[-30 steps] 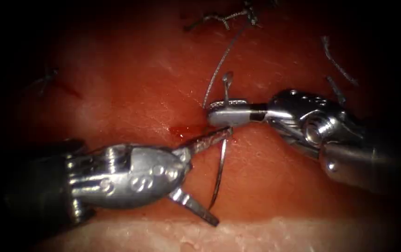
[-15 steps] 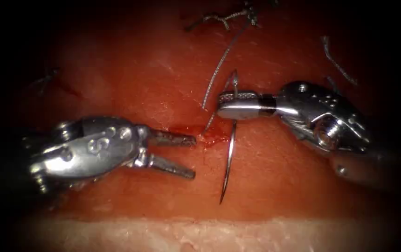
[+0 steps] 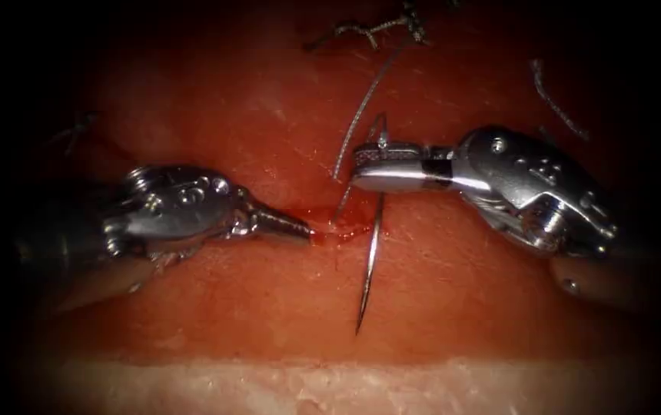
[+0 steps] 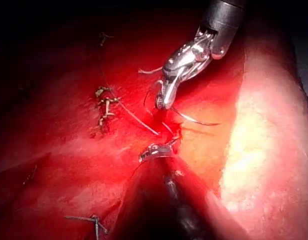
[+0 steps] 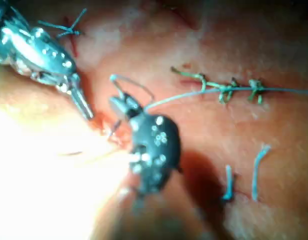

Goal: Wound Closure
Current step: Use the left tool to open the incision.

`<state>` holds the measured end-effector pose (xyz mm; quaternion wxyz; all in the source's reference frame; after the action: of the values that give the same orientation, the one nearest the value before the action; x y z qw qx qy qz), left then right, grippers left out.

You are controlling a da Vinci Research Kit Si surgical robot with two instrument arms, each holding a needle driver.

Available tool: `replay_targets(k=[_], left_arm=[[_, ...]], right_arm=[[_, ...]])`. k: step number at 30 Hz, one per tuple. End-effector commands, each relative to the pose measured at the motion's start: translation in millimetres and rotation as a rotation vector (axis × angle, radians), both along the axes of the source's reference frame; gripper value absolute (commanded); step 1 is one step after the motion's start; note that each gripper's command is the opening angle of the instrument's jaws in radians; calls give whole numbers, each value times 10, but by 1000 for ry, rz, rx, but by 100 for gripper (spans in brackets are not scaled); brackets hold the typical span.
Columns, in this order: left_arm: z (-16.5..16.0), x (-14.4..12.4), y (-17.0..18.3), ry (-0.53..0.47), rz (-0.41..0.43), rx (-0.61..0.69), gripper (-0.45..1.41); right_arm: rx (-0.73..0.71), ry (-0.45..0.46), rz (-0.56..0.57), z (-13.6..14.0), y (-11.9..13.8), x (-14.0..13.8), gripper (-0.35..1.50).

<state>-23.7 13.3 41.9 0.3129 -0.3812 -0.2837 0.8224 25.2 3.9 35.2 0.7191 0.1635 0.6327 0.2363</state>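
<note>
My right tool (image 3: 357, 165) is shut on the curved needle (image 3: 373, 246) close to its tail end. The needle hangs free of the tissue (image 3: 461, 307), its point aimed at the near edge just right of the cut (image 3: 338, 229). Thread (image 3: 361, 107) runs from the tail up to the earlier stitches (image 3: 369, 31). My left tool (image 3: 306, 229) comes in from the left with its jaws together, tips touching the cut's left lip in the red fluid; I cannot tell if tissue is pinched. The right wrist view has the right tool (image 5: 119, 102) holding the needle and the left tool (image 5: 84, 107) beside it.
Knotted stitches (image 5: 226, 90) lie along the closed part of the cut. Cut ends of thread (image 3: 553, 100) rest on the tissue at the right. The pale front edge of the tissue (image 3: 346, 384) runs below the needle's point. The left wrist view catches the right tool (image 4: 166, 97) and needle (image 4: 194, 120).
My left tool drew back to the left from the needle, closed its wide-open jaws and came up to the cut's left lip. The right tool lifted slightly, still holding the needle.
</note>
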Motion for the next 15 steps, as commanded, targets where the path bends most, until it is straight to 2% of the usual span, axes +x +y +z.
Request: replay_targets(k=[1, 5, 8, 15], left_arm=[[7, -5, 5, 0, 6, -2, -15], [13, -8, 9, 10, 2, -8, -20], [22, -21, 8, 26, -8, -17, -20], [35, -31, -2, 44, 32, -3, -21]], right_arm=[[-13, 2, -3, 6, 0, 7, -35], [-24, 2, -4, 6, 0, 7, -35], [-35, 1, -6, 6, 1, 8, -35], [-41, 1, -7, 6, 1, 7, -35]])
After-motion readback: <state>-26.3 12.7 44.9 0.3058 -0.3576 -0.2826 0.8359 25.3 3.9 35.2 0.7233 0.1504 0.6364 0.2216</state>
